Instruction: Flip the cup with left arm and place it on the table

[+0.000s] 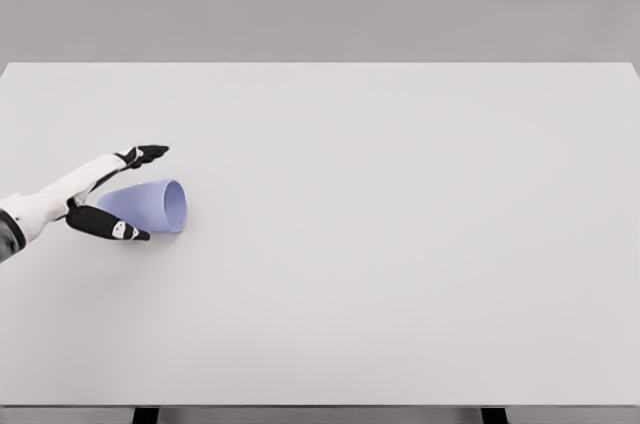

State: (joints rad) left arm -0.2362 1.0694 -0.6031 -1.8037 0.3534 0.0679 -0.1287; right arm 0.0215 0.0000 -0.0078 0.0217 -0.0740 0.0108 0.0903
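A lavender cup [152, 205] lies on its side at the left of the white table [400, 244], its open mouth facing right. The left hand [112, 194] reaches in from the left edge with its dark fingers [145, 154] spread apart, some behind the cup and the thumb [108, 225] in front, bracketing its narrow end without visibly clamping it.

1. The cup [152, 205] near the table's left edge is plain pale lavender-blue.
2. The table [400, 244] is plain light grey-white.
3. The left hand [112, 194] has black fingers on a white arm.
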